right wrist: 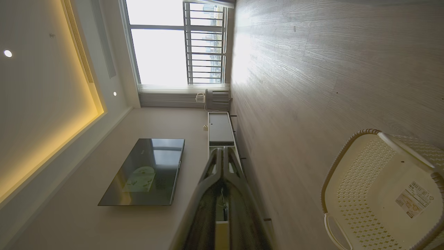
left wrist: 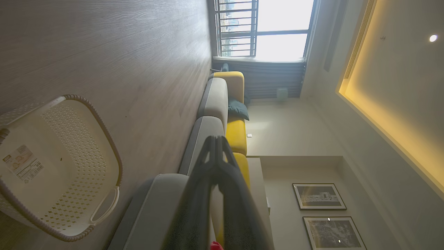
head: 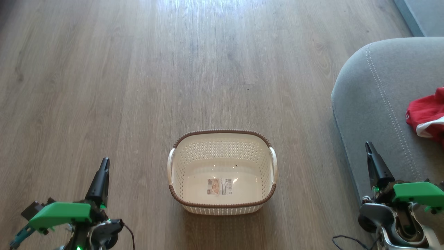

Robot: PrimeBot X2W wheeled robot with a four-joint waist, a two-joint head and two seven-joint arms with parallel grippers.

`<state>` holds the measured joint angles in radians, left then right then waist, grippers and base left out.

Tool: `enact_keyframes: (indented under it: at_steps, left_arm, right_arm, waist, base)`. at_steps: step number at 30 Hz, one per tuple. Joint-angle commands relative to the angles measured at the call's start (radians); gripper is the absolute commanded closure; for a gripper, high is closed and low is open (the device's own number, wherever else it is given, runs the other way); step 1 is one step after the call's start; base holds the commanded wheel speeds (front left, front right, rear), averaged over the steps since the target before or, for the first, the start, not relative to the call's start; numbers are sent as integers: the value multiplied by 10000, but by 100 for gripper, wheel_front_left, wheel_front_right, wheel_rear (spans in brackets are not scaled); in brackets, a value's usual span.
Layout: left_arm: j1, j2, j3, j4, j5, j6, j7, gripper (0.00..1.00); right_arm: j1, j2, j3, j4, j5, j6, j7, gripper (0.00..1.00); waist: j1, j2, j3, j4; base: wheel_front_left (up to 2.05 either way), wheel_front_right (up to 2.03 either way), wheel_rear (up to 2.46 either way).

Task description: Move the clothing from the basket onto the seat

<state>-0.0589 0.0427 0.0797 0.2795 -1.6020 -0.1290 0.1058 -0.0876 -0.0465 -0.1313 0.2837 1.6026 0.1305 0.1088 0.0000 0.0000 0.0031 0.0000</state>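
The cream basket (head: 222,142) with its brown braided rim stands on the wood floor at centre, with only the label sticker (head: 219,186) on its bottom inside. It also appears as the basket (left wrist: 69,146) and the basket (right wrist: 360,180) in the wrist views. On the grey seat (head: 374,104) at the right lies red clothing (head: 425,111) with a white band, cut by the frame edge. The plain white garment is out of view. My left gripper (head: 104,162) is shut, low left of the basket. My right gripper (head: 368,145) is shut, over the seat's front edge, holding nothing.
Wood floor (head: 173,69) spreads all around the basket. A long grey and yellow sofa (left wrist: 222,104) runs toward a window. A dark TV (right wrist: 145,170) and a low cabinet (right wrist: 218,128) stand along the opposite wall.
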Motion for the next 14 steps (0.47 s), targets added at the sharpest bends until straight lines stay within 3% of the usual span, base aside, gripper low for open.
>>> enact_keyframes:
  at_steps: [1, 14]
  left_arm:
    - [-491, 75, 339, -345, -69, -17, 73, 100]
    - [-490, 75, 339, -345, -69, -17, 73, 100]
  right_arm:
    - [-203, -37, 177, -389, 63, 2, 42, 100]
    - [-203, -37, 177, -389, 63, 2, 42, 100]
  waist:
    - [0, 0, 0, 0]
    - [0, 0, 0, 0]
  base:
    - [0, 0, 0]
    - [0, 0, 0]
